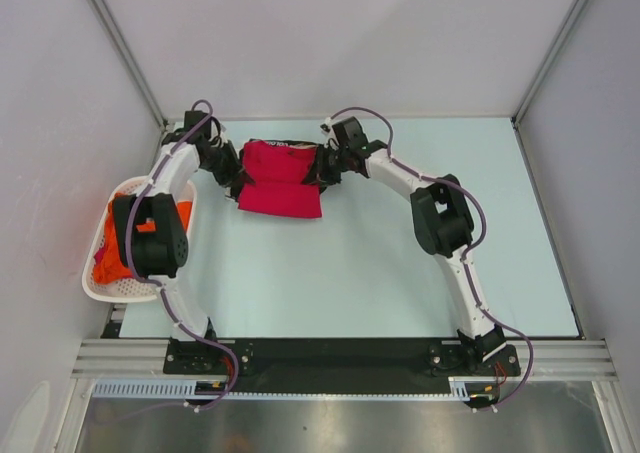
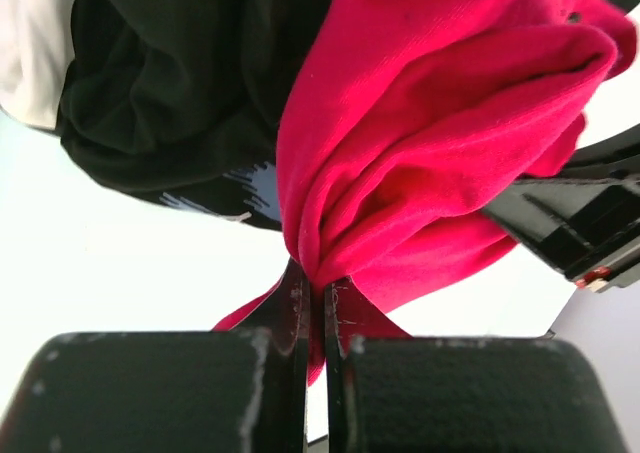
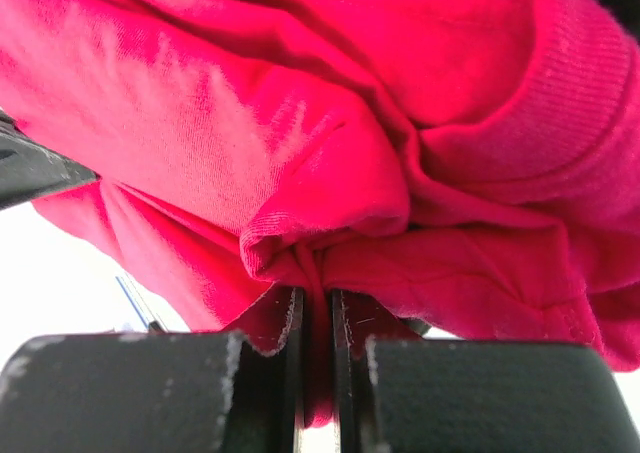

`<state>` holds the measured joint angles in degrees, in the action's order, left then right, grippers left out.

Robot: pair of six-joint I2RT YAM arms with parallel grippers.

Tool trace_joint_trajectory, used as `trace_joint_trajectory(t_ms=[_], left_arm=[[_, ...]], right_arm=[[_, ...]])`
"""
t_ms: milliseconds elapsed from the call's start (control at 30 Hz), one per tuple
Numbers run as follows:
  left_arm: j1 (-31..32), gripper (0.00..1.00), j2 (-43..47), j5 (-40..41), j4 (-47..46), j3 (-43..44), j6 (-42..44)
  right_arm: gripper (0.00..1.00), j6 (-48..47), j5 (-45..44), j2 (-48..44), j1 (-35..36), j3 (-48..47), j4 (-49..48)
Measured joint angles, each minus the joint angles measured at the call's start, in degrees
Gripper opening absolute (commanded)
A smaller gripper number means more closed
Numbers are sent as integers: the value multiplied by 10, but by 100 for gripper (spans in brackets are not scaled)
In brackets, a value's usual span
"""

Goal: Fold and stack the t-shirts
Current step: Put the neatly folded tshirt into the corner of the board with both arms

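Looks like mid-fold on the crimson t-shirt [image 1: 281, 186], bunched up in the upper middle of the overhead view, with a black t-shirt [image 2: 170, 103] with a light print right against it, seemingly underneath. Pinched from both ends: left gripper [image 2: 313, 291] pressed together on a wad of red cloth at the shirt's left edge, right gripper [image 3: 315, 298] squeezed down on a red fold at its right edge. Probably about laying the doubled-over shirt flat on the stack, so next up calls for lowering both ends evenly, holding the cloth taut enough not to sag, then letting go without dragging the black one along. Both arms reaching far up the frame, elbows bowed outward, wrists turned in toward each other across the shirt. Also worth noting an orange t-shirt [image 1: 182, 213] in the white basket [image 1: 95, 291] at the left edge, not yet folded.
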<state>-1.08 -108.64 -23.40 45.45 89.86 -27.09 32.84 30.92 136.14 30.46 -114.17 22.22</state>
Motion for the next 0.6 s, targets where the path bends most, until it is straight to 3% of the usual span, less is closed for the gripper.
trace_joint_trajectory(t_ms=[600], left_arm=[[-9, 0, -44, -8, -27, 61, -19]], right_arm=[[0, 10, -43, 20, 6, -53, 8]])
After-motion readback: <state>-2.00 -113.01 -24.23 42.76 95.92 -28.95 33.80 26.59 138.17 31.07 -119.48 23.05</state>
